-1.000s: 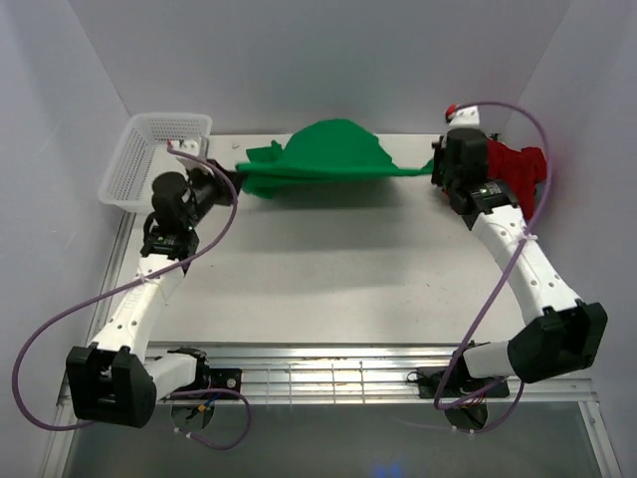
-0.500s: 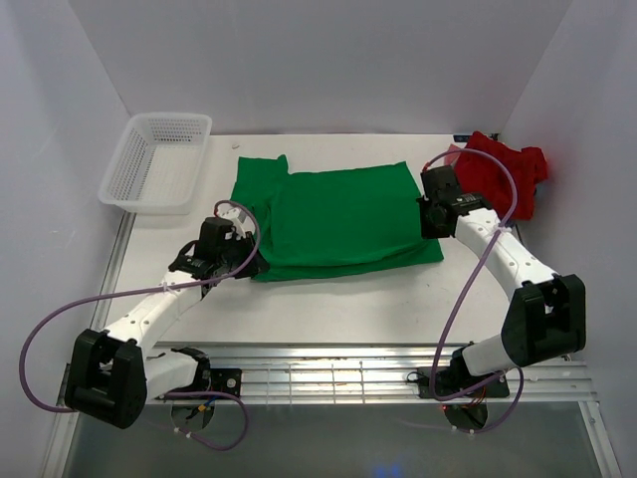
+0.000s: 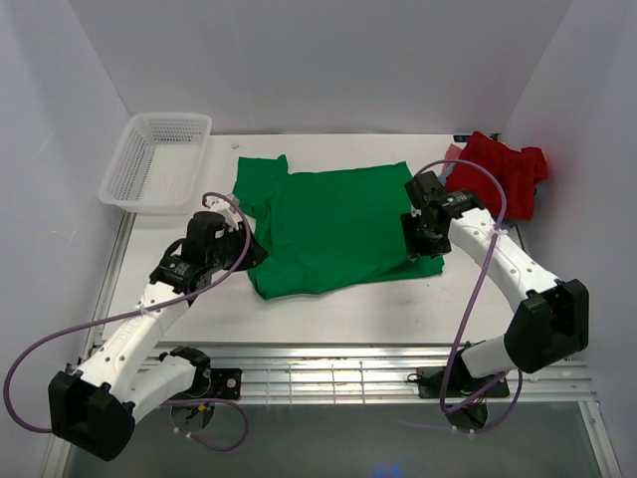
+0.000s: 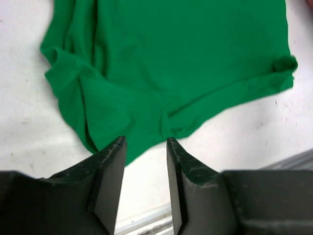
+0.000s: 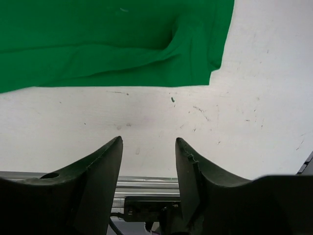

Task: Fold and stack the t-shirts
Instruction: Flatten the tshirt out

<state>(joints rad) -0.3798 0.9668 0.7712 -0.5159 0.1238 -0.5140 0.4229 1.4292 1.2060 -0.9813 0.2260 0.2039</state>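
Green t-shirt (image 3: pixel 333 229) lies spread on the white table (image 3: pixel 328 309), middle to far side. One sleeve points toward the far left. Cloth is mostly flat; the near-left corner is rumpled, with soft folds running along the left edge in the left wrist view (image 4: pixel 161 63). The near-right corner shows one short crease in the right wrist view (image 5: pixel 122 39).

Red t-shirt (image 3: pixel 503 179): a crumpled heap in the far right corner, near the green one's far right edge. Cannot tell whether the two touch.

Left gripper (image 3: pixel 244 249) is at the green shirt's near-left corner. Jaws stand apart with nothing between them; from its own camera (image 4: pixel 144 147) bare table shows in the gap, and the hem lies just past the fingertips (image 4: pixel 115 152).

Right gripper (image 3: pixel 418 239) is over the shirt's near-right corner. Jaws are parted and hold nothing; its camera (image 5: pixel 148 147) sees only scuffed table between them, with the green edge farther out.

White mesh basket (image 3: pixel 119 169) sits at the far left corner, apart from the shirts.
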